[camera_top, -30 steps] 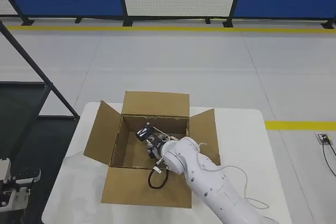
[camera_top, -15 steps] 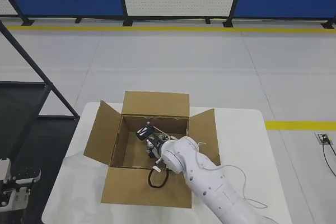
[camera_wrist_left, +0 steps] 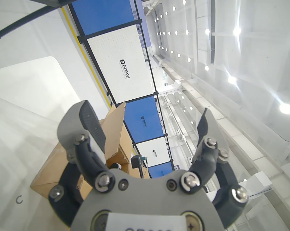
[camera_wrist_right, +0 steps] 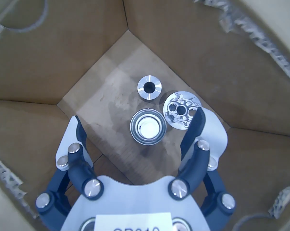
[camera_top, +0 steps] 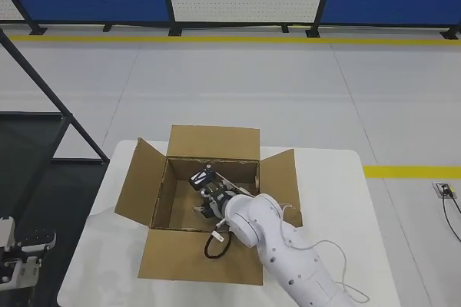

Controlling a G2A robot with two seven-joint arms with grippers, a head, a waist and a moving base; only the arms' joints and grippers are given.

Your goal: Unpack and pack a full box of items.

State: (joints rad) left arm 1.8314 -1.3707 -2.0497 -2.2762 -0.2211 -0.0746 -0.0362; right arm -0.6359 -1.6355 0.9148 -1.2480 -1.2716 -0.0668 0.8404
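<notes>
An open cardboard box (camera_top: 213,142) stands on the white table (camera_top: 330,199). My right arm (camera_top: 250,222) dips into it from the front right. On the box floor (camera_wrist_right: 106,102) lie three metal parts: a small bushing (camera_wrist_right: 149,87), a round cup with a white inside (camera_wrist_right: 148,129) and a flat disc with cut-outs (camera_wrist_right: 179,114). My right gripper (camera_wrist_right: 137,114) hangs open above them, the cup between its fingers and the disc partly behind one fingertip. My left gripper (camera_wrist_left: 145,108) is open and holds nothing, tilted up toward the ceiling beside the box (camera_wrist_left: 113,133).
All four box flaps are spread outward, and a black cable loop (camera_top: 215,245) hangs over the front flap. A black frame (camera_top: 46,100) stands left of the table. The table's right half (camera_top: 330,253) is bare.
My right arm has shifted slightly to the right over the box, with its wrist staying inside. My right gripper has opened.
</notes>
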